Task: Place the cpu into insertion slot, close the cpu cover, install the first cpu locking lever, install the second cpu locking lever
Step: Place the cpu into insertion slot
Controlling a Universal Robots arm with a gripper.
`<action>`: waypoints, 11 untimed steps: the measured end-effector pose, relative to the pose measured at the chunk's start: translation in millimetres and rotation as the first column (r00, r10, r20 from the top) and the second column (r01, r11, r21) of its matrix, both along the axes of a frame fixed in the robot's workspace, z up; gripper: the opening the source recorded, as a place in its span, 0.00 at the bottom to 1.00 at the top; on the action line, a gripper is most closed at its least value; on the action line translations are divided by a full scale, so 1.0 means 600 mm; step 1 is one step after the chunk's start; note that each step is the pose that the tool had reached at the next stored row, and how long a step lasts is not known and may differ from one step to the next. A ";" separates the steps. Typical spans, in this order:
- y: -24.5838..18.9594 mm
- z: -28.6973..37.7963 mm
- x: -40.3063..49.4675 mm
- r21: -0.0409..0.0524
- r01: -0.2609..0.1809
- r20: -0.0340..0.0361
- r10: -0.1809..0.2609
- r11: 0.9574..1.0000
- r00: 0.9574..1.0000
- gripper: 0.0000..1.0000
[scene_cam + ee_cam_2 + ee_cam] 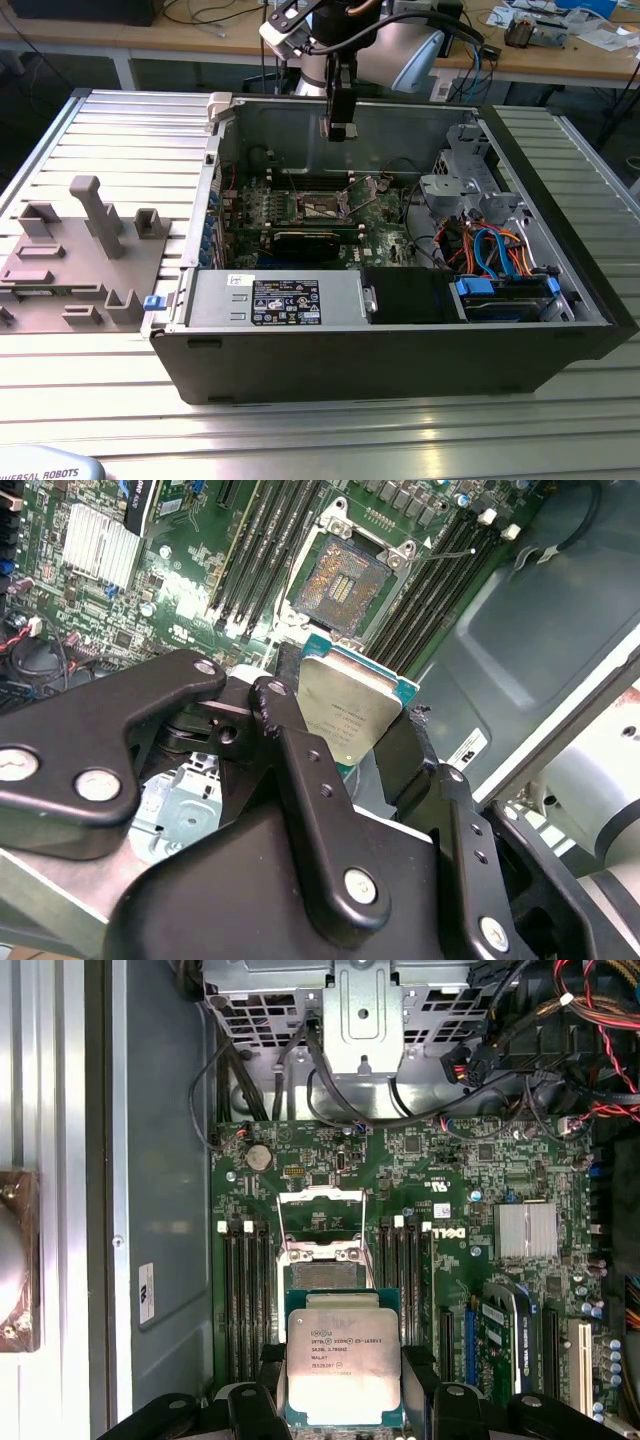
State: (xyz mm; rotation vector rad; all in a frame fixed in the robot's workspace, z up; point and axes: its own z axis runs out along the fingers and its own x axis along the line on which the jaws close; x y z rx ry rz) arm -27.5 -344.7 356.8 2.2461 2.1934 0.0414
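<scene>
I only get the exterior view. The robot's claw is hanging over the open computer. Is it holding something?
Observer: Yes. In the first wrist view the gripper pinches the cpu by two opposite edges, with the silvery face toward the camera.
Operator: Is there a chip in the hole where it goes?
Observer: No. In the second wrist view the insertion slot is bare, with no chip in it.
Operator: Is the lid thing covering the hole?
Observer: No. In the first wrist view the cpu cover stands swung up, off the slot.
</scene>
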 end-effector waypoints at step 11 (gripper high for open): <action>0.0000 0.000 0.000 0.000 0.007 0.000 -0.007 1.000 1.000 0.54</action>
